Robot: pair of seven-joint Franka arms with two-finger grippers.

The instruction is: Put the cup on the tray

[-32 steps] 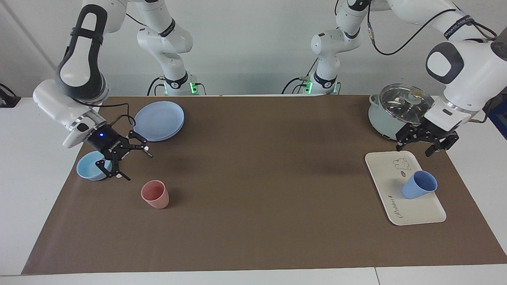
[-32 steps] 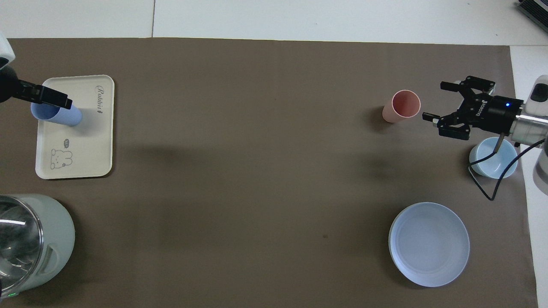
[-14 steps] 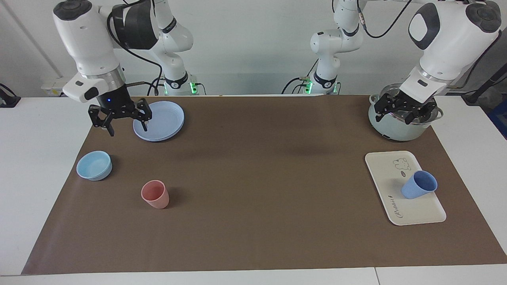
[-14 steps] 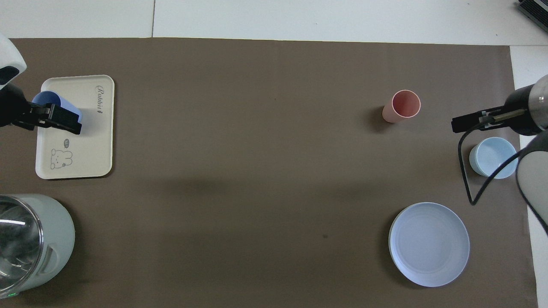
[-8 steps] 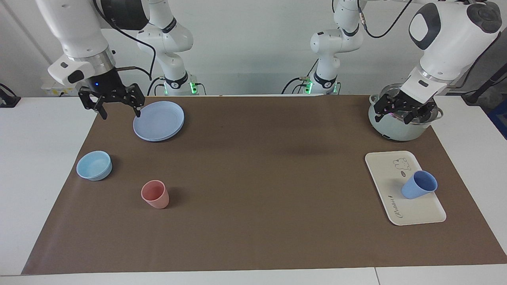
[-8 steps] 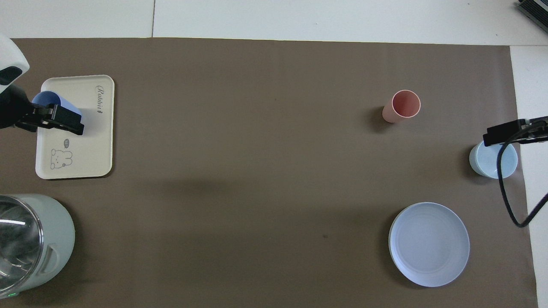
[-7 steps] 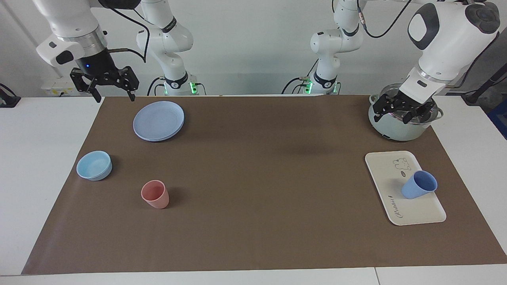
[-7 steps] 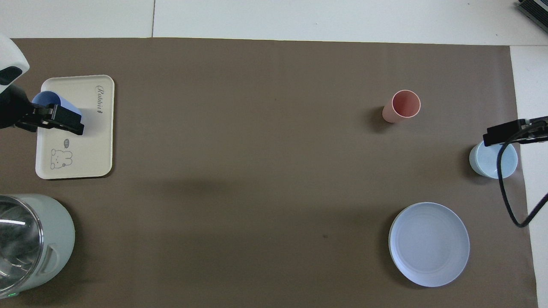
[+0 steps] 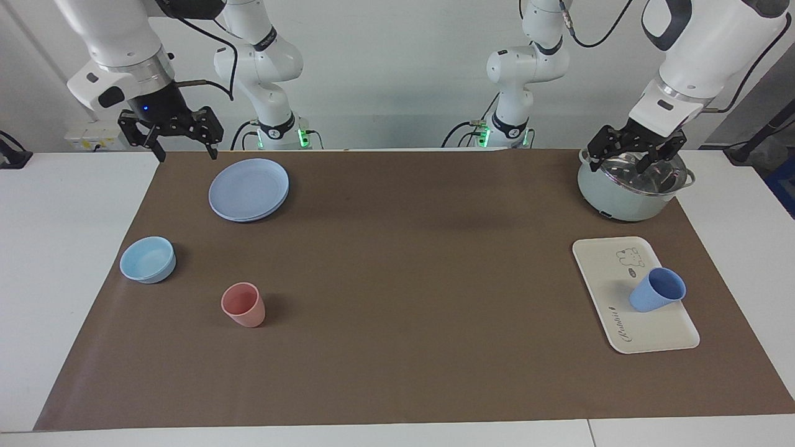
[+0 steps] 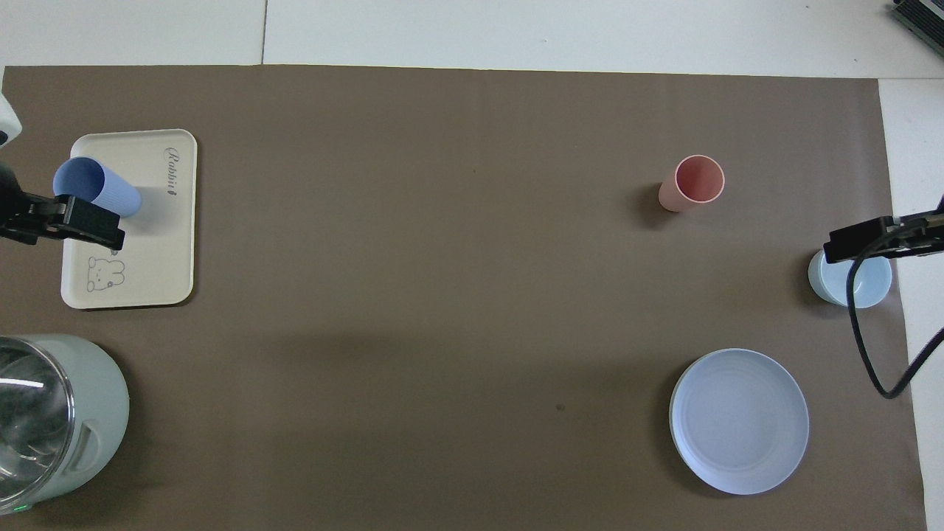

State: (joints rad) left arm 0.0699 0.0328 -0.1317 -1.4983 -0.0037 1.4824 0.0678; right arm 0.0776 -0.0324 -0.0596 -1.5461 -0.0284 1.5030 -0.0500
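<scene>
The periwinkle-blue cup (image 9: pixel 657 290) stands on the cream-white tray (image 9: pixel 621 323) at the left arm's end of the table, free of both grippers. It also shows on the tray (image 10: pixel 158 243) in the overhead view (image 10: pixel 96 188). My left gripper (image 9: pixel 628 160) is open and empty, raised high over the tray. In the overhead view its tip (image 10: pixel 70 221) covers the tray's edge beside the cup. My right gripper (image 9: pixel 185 152) is open and empty, high over the table's edge beside the blue plates; only its tip (image 10: pixel 859 240) shows from overhead.
A pink cup (image 9: pixel 243 304) and a light-blue bowl (image 9: pixel 148 259) stand at the right arm's end. Round blue plates (image 9: pixel 248 189) lie nearer to the robots there. A pale green pot with a glass lid (image 9: pixel 630 186) stands nearer to the robots than the tray.
Both grippers have risen and drawn back toward the robots: the left from over the cup to over the tray's middle, the right from beside the bowl to by the plates. The cup has stayed put.
</scene>
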